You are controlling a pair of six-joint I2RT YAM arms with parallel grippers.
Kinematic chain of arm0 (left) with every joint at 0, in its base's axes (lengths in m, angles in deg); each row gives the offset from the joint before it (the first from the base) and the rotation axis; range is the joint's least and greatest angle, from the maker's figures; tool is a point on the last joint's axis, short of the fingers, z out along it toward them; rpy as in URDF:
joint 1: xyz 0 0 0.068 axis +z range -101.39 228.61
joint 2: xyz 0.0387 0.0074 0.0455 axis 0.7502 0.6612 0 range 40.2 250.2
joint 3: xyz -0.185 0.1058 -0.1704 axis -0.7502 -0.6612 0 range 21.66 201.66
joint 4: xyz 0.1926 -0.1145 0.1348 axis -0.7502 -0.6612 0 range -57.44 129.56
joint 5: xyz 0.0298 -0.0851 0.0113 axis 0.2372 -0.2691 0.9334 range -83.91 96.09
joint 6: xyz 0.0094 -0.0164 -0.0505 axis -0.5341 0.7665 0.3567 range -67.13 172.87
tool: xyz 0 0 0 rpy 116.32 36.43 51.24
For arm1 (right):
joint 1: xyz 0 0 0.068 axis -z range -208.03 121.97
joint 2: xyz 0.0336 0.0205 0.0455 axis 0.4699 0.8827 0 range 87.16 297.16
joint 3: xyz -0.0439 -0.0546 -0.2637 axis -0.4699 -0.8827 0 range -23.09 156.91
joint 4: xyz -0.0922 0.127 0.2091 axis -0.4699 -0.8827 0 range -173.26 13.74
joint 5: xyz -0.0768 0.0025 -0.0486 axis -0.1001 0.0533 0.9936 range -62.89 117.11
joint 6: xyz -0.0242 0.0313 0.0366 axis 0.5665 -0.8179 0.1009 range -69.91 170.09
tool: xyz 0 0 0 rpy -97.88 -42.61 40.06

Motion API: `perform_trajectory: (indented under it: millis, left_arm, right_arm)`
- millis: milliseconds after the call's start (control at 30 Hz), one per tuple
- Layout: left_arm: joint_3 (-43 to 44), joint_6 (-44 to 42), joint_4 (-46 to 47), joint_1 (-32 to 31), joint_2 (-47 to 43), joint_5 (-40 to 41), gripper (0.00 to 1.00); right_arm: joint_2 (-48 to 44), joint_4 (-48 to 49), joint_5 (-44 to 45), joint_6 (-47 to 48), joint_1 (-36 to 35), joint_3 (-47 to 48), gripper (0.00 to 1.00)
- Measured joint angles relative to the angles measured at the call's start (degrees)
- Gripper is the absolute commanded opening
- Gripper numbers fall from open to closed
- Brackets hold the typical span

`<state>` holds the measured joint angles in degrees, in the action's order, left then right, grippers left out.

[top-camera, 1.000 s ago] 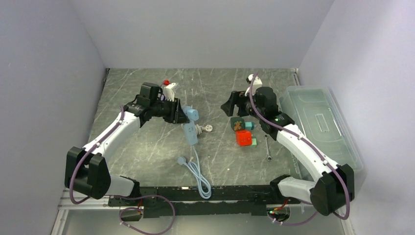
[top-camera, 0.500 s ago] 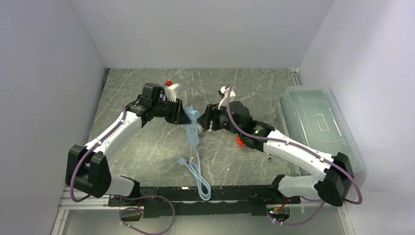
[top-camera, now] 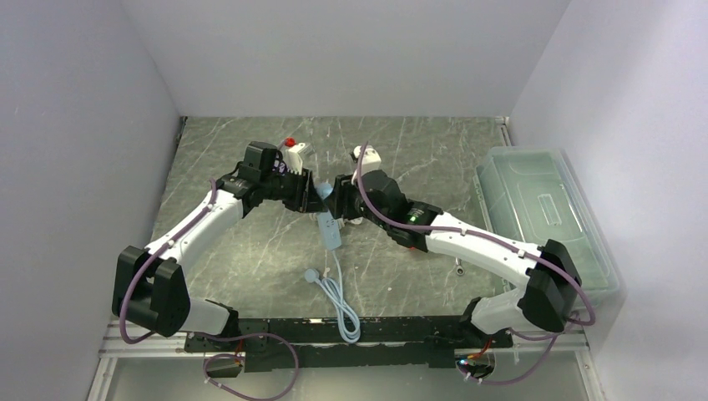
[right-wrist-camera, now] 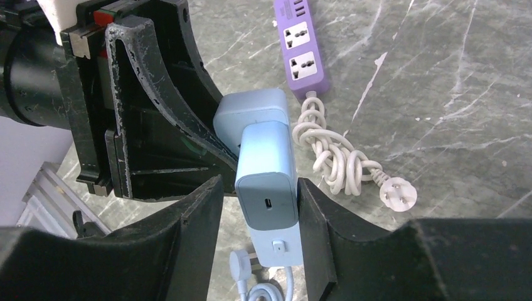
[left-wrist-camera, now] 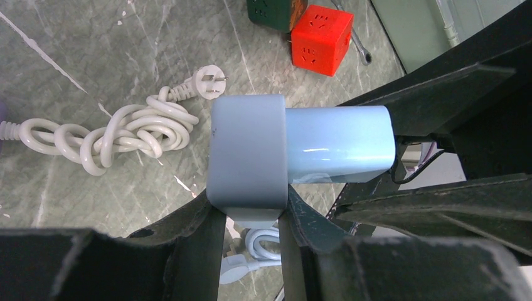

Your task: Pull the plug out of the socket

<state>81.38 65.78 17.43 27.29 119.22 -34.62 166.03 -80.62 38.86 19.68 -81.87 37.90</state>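
— Grey marbled table (top-camera: pixel 267 251), plain walls around it. Where is the plug?
— Plug (right-wrist-camera: pixel 266 175) sits fully seated in the socket (right-wrist-camera: pixel 251 110). Both are held up above mid-table, between the two arms.
— Why two arms on it?
— One anchors, one pulls. Left gripper (left-wrist-camera: pixel 250 212) is clenched on the socket, so the block cannot follow the pull. Right gripper (right-wrist-camera: pixel 258 185) straddles the plug's sides. One finger looks in contact and the other shows a dark sliver, so I cannot tell whether it bites yet.
— What does the next move need?
— A firm pinch, I judge, then a straight pull along the plug's axis, away from the left gripper. A skewed pull could bind the pins or slip.
— Anything nearby?
— Blue cable (top-camera: pixel 338 292) trails toward the bases. White cord (left-wrist-camera: pixel 119 132) and purple strip (right-wrist-camera: pixel 304 44) lie on the table below, with a red cube (left-wrist-camera: pixel 320 47) farther off. None looks in the way.
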Motion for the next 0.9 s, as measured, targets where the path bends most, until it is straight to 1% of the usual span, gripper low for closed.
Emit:
perform_trajectory:
  millis: [233,467,667,733,800,900]
  left_arm:
    - [0.00,-0.02,-0.04,0.02,0.11,0.07,0.00]
    - [0.00,-0.02,-0.02,0.13,0.22,0.00,0.00]
    - [0.00,-0.17,0.00,0.13,0.22,-0.26,0.00]
    - [-0.02,-0.22,0.00,0.13,0.22,-0.46,0.00]
    - [-0.02,-0.26,0.02,0.13,0.22,-0.66,0.00]
    - [-0.02,-0.42,0.48,0.13,0.22,-1.38,0.00]
  right_arm:
    - [1.40,-0.37,2.34,0.61,-1.01,0.79,0.36]
    - [1.62,-0.72,3.65,1.46,-1.49,1.03,0.20]
    - [1.60,-0.66,3.28,2.47,-1.53,1.03,0.13]
    - [1.40,-0.39,2.36,3.34,-1.25,0.85,0.13]
    - [0.87,0.33,0.15,3.98,-0.44,0.11,0.12]
    - [-0.26,2.16,-6.01,4.37,2.27,-1.66,0.11]
